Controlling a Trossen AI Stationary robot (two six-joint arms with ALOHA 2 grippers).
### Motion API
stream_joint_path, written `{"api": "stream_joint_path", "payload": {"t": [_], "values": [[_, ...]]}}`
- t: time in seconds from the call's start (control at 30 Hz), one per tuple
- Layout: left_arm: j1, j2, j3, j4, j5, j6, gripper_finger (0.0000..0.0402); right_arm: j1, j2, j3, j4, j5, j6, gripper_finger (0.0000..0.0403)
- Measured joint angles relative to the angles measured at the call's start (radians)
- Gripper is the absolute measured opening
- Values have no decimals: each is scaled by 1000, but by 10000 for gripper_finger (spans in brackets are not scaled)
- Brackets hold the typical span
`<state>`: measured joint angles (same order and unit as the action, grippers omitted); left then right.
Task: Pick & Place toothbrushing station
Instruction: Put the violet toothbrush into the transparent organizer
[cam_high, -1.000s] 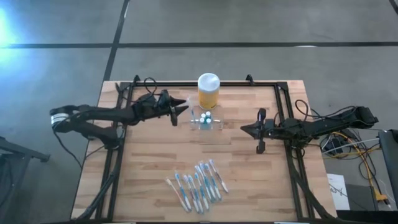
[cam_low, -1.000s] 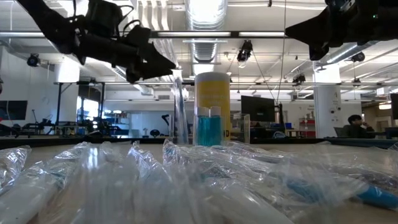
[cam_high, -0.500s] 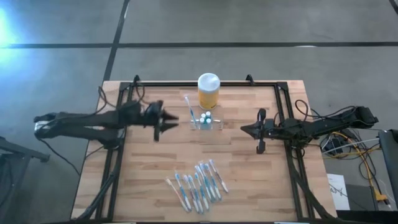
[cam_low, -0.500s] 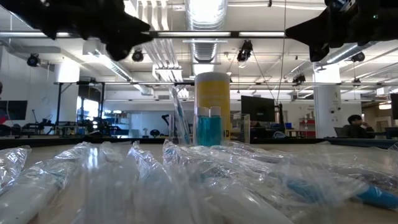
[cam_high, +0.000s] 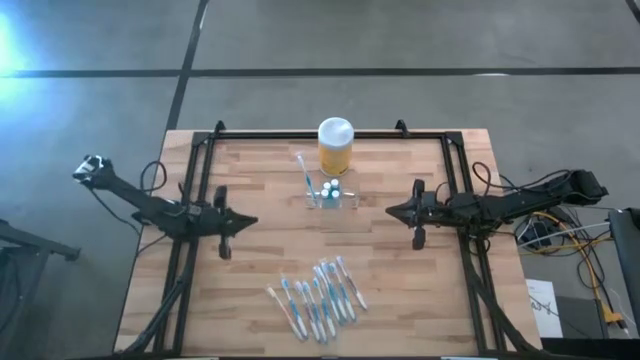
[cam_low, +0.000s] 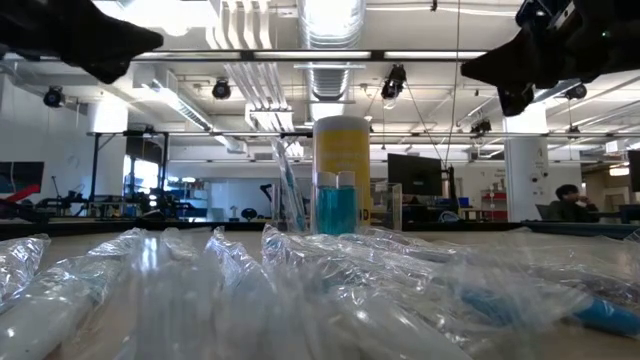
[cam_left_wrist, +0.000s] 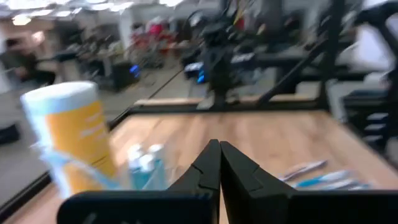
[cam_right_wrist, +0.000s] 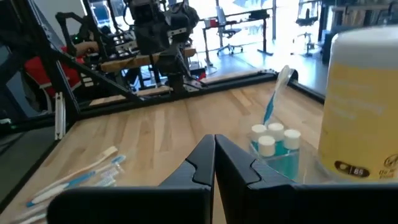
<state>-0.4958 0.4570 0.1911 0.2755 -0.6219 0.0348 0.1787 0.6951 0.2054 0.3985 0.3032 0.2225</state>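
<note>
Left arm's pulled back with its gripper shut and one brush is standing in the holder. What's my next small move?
Probably open the right gripper and swing it toward the wrapped toothbrushes at the table's near edge. The toothbrushing station holds only one toothbrush, and the right gripper waits shut.

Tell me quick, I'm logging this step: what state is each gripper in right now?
Left gripper: closed, holding nothing, over the table's left side.
Right gripper: closed, holding nothing, waiting at the table's right side.
</note>
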Motion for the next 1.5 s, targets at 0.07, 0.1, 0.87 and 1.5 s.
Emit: {"api": "stream_joint_path", "payload": {"t": [0.07,0.1,0.87,1.5], "values": [[33,1,-60,104,65,8,3,0,30,15,-6,-50,5,8],[56,3,-88,151,108,9,3,0,51,34,-6,-75,6,8],[468,14,-180,174,537,-255,17,112,435,568,-865,-58,381,8],[468,16,-180,164,537,-265,12,153,940,770,-814,-150,624,136]]}}
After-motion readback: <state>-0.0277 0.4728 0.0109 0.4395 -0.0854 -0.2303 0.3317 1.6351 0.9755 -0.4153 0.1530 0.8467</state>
